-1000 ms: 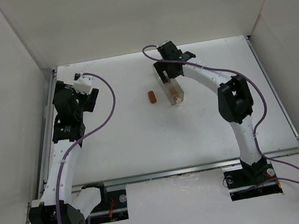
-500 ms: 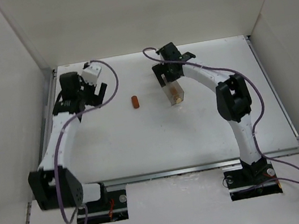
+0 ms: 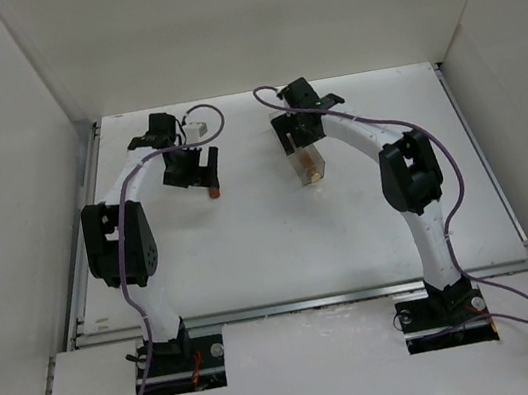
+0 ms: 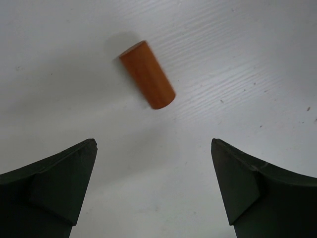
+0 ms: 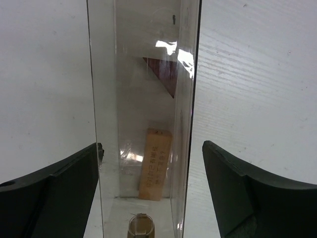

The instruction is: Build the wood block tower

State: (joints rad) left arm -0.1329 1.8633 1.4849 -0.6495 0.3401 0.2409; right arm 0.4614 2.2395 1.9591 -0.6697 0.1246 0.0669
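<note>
While left gripper, jaws apart, has an orange-brown round wooden cylinder at 12 o'clock, right gripper apparently clamps a clear plastic rectangular box.

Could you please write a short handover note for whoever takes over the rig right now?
Left gripper: jaws open above the orange cylinder, which lies on its side on the table, ungrasped.
Right gripper: jaws straddle the clear box; contact unclear.
Red-brown triangle and tan bar lie inside the box.
Done: nothing stacked.
Left: grasp the cylinder, get the pieces out, build the tower.
</note>
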